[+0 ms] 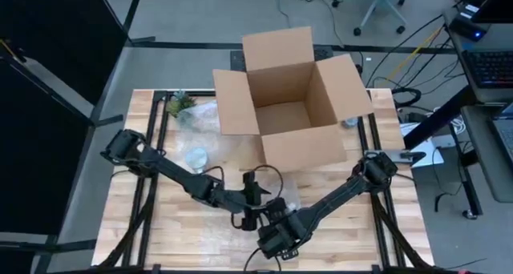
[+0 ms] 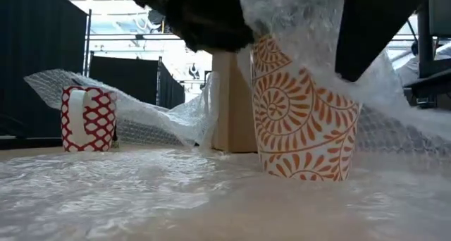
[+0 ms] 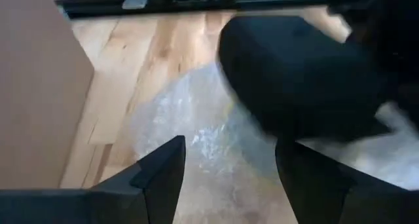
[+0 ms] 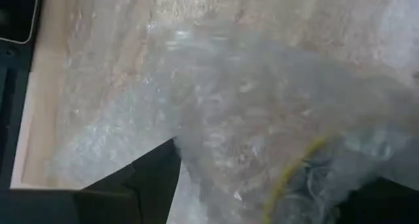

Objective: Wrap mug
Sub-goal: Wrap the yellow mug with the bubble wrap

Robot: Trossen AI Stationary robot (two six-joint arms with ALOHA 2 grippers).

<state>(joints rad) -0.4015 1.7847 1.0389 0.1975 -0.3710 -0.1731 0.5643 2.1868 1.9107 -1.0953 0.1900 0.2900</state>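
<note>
An orange-patterned mug (image 2: pixel 306 121) stands upright on a sheet of bubble wrap (image 2: pixel 106 192) near the table's front middle. A flap of that wrap (image 2: pixel 303 22) is drawn up and over the mug's top. My right gripper (image 1: pixel 276 235) is above the mug, open around this flap. In the right wrist view the mug's rim (image 4: pixel 294 175) shows through the wrap. My left gripper (image 3: pixel 229 178) hovers just beside my right one, open, with the wrap-covered mug below its fingers. My right gripper has a bunched flap of the bubble wrap (image 4: pixel 262 119) between its two fingers (image 4: pixel 150 178), coming from above. The flap rises from the table and drapes over the mug's rim and side. The mug stays standing on the table.
An open cardboard box (image 1: pixel 292 106) stands at the far middle. A red-and-white mug (image 2: pixel 88 118) sits on more bubble wrap (image 1: pixel 196 118) at the far left, near a small plant (image 1: pixel 180 104). Bare wood (image 1: pixel 160 226) lies at the near left.
</note>
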